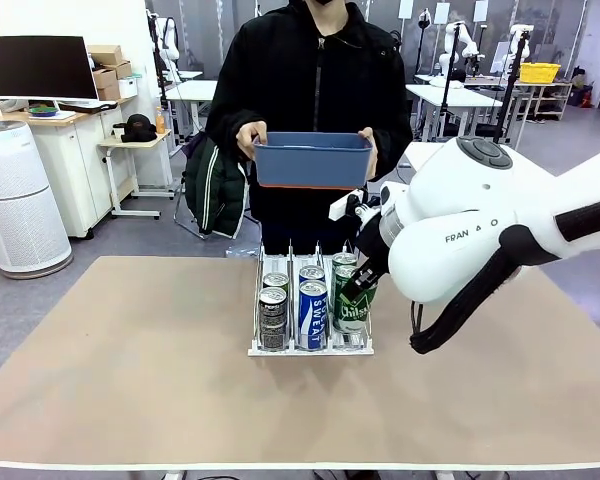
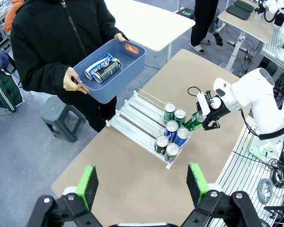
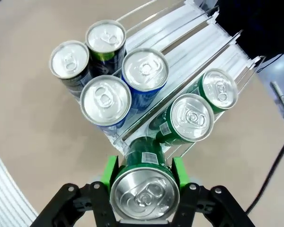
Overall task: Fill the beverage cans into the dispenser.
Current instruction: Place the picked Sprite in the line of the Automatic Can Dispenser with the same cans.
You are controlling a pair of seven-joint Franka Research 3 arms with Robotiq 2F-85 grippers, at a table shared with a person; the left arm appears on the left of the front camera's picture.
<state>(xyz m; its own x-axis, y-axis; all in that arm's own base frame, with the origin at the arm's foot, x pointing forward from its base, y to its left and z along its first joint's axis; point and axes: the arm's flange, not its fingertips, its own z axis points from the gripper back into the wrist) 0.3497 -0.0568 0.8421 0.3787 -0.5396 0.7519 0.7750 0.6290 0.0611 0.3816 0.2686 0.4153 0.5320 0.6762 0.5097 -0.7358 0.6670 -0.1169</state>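
front view: the dispenser (image 1: 310,349) is sat mid table (image 1: 130,380), with two dark cans (image 1: 273,318) lined up in the left lane and two blue cans (image 1: 312,312) in the middle one. a green can (image 1: 354,312) is clamped in the right gripper (image 1: 360,285) and held tilted at the near end of the right lane, with another green top (image 1: 345,261) seen behind it. a blue bin (image 1: 313,165) is held up by the person (image 1: 310,70) at the far side, a hand (image 1: 250,138) on each end.

left wrist view: the left gripper (image 2: 143,185) is hung high over the table, pads (image 2: 89,186) spread wide with nothing between them. six cans are counted in the dispenser (image 2: 132,111) (all bunched at the end toward the right gripper (image 2: 206,116)), and the tilted green can (image 2: 195,122) is seen just off that end. two more, a blue one (image 2: 98,65) and a dark one (image 2: 107,71), are lying in the bin (image 2: 125,73).

right wrist view: the green can (image 3: 143,189) is pinched between the green pads (image 3: 110,171), its foot pointed at the open end of the lane holding two green cans (image 3: 191,117). whether the base is being touched can't be told.
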